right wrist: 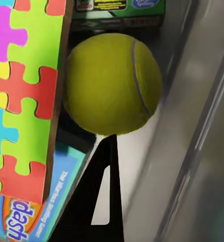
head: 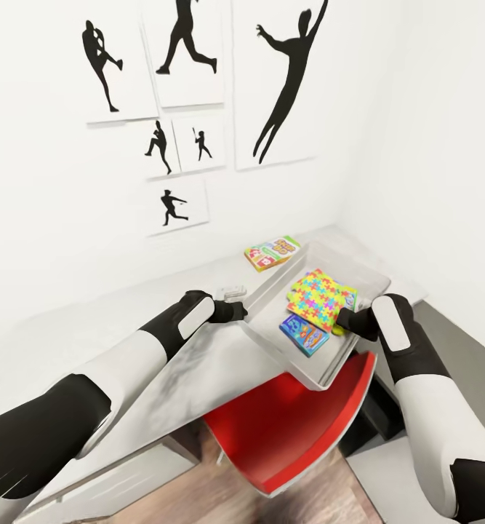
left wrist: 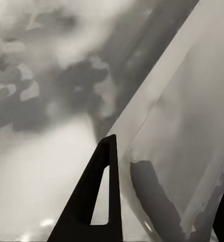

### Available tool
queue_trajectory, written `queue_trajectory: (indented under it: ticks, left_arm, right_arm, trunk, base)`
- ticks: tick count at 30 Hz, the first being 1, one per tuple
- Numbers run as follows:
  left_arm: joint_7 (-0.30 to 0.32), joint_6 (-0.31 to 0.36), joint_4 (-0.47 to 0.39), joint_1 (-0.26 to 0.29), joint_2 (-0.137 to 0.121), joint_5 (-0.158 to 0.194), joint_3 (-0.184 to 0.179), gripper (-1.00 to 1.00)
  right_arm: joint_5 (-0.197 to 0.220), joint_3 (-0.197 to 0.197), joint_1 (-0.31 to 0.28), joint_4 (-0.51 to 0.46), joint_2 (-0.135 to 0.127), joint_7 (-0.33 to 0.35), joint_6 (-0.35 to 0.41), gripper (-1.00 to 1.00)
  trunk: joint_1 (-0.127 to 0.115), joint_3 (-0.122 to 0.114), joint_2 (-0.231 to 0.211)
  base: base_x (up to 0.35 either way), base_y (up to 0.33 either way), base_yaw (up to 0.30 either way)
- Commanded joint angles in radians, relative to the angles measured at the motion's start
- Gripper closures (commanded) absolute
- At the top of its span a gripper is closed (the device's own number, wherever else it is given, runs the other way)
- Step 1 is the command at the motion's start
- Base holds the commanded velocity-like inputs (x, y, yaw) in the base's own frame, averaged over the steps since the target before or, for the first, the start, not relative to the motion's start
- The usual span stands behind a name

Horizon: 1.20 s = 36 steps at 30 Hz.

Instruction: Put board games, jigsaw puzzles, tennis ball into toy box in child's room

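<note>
The light grey toy box [head: 270, 292] lies on the pale table [head: 198, 367], one corner hanging past the table's edge. Inside it are a bright jigsaw puzzle [head: 316, 298], a blue board game [head: 305, 335] and the tennis ball [head: 337, 330]. Another board game [head: 271, 252] lies on the table behind the box. My right gripper [head: 342, 319] is open astride the box's right wall, one finger [right wrist: 104, 191] inside, just short of the ball [right wrist: 112, 83], which rests between the puzzle edge [right wrist: 23, 85] and the box wall [right wrist: 192, 151]. My left gripper [head: 241, 311] is open, astride the box's left wall [left wrist: 182, 126].
A red chair [head: 293, 422] stands under the table, below the overhanging box corner. A small white object [head: 231, 291] lies beside my left gripper. White drawers [head: 126, 473] sit under the tabletop. Walls close off the table's far and right sides.
</note>
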<state>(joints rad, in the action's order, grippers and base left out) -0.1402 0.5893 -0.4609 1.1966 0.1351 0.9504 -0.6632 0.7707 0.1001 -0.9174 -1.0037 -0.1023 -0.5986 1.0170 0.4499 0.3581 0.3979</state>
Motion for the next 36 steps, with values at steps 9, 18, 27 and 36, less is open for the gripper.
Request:
queue_trajectory:
  ticks: [9, 18, 27, 36]
  left_arm:
    - [-0.006, -0.003, -0.004, 0.002, 0.0, 0.051, -0.001, 1.0]
    - [-0.004, -0.003, -0.004, 0.002, 0.0, 0.051, -0.001, 1.0]
    - [-0.005, -0.003, -0.005, 0.002, 0.0, 0.051, -0.001, 1.0]
    - [-0.006, -0.003, -0.005, 0.003, 0.0, 0.05, -0.001, 1.0]
  right_arm:
    - [0.03, -0.002, 0.003, -0.001, 0.001, -0.009, -0.006, 1.0]
    - [0.03, -0.002, 0.003, -0.001, 0.001, -0.008, -0.006, 1.0]
    - [0.03, -0.002, 0.003, -0.001, 0.001, -0.008, -0.006, 1.0]
    - [0.03, -0.002, 0.001, -0.001, 0.001, -0.007, -0.006, 1.0]
  trunk:
    - [0.0, 0.002, 0.002]
    - [0.0, 0.002, 0.002]
    - [0.0, 0.002, 0.002]
    - [0.0, 0.002, 0.002]
  base:
    - [-0.13, 0.108, 0.0]
    - [-0.11, 0.237, 0.0]
    - [-0.083, 0.175, 0.0]
    - [-0.095, 0.057, 0.0]
